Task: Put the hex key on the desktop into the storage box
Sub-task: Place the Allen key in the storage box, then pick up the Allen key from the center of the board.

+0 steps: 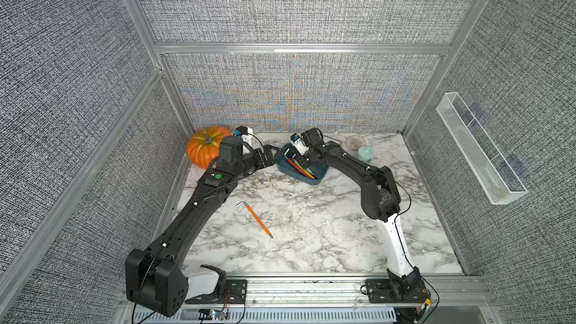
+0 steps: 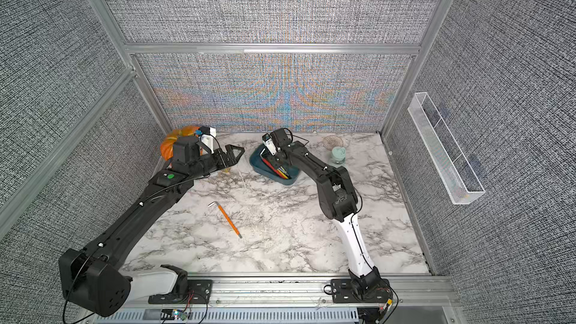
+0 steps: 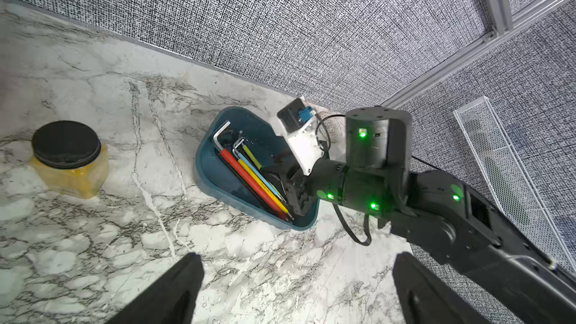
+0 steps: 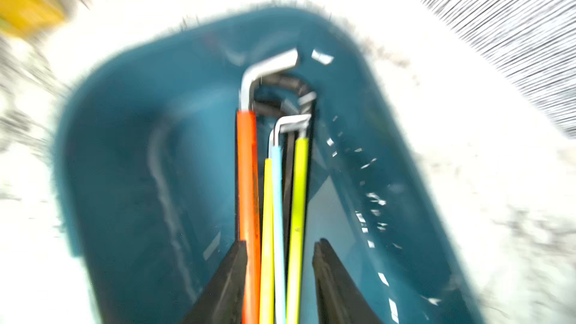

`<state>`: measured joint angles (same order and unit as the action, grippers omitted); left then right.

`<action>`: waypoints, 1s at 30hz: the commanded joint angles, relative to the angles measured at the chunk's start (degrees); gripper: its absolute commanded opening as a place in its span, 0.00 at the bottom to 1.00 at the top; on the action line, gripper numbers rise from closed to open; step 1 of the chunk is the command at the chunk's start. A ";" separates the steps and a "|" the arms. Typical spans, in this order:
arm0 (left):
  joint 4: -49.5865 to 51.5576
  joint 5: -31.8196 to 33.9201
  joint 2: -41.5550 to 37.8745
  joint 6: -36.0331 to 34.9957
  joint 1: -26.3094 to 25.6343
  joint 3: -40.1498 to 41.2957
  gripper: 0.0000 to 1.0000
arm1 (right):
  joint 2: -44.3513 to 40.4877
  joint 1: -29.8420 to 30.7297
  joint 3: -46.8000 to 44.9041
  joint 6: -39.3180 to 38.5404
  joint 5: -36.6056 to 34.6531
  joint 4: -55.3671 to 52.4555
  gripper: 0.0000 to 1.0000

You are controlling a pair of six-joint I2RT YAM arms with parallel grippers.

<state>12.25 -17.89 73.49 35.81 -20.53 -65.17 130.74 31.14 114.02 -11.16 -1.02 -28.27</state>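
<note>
An orange-sleeved hex key (image 1: 254,219) (image 2: 226,219) lies alone on the marble desktop (image 1: 311,229), in front of both grippers. The teal storage box (image 1: 311,180) (image 2: 288,181) (image 3: 205,157) (image 4: 124,151) stands near the back wall. It holds several coloured hex keys (image 3: 249,182) (image 4: 247,182). My right gripper (image 4: 280,244) (image 3: 290,188) reaches into the box. Its jaws stand apart on either side of the keys' shafts, with a gap beside the lime one. My left gripper (image 3: 296,288) (image 1: 269,154) hovers open and empty just left of the box.
An orange pumpkin (image 1: 204,149) sits in the back left corner. A yellow jar with a black lid (image 3: 70,163) stands left of the box. A mint object (image 1: 364,153) and a woven coaster (image 1: 357,142) lie back right. A white mesh tray (image 1: 480,148) hangs on the right wall.
</note>
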 commanded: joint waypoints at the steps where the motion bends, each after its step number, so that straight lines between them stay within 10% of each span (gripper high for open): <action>1: 0.28 1.32 -1.38 -1.07 0.08 -0.73 1.00 | -4.01 0.65 -1.44 1.26 -0.12 2.14 0.44; 14: 8.05 13.23 -10.98 -4.10 0.41 -0.05 1.00 | -20.78 16.57 -26.27 12.83 8.59 9.99 0.51; 30: 23.31 13.58 -10.63 -8.66 3.66 3.29 1.00 | -5.66 32.30 -17.78 23.26 0.59 3.45 0.52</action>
<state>33.17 -4.91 62.83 28.56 -17.08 -61.65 123.98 63.16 94.65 9.96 1.93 -22.15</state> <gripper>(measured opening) 0.996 0.523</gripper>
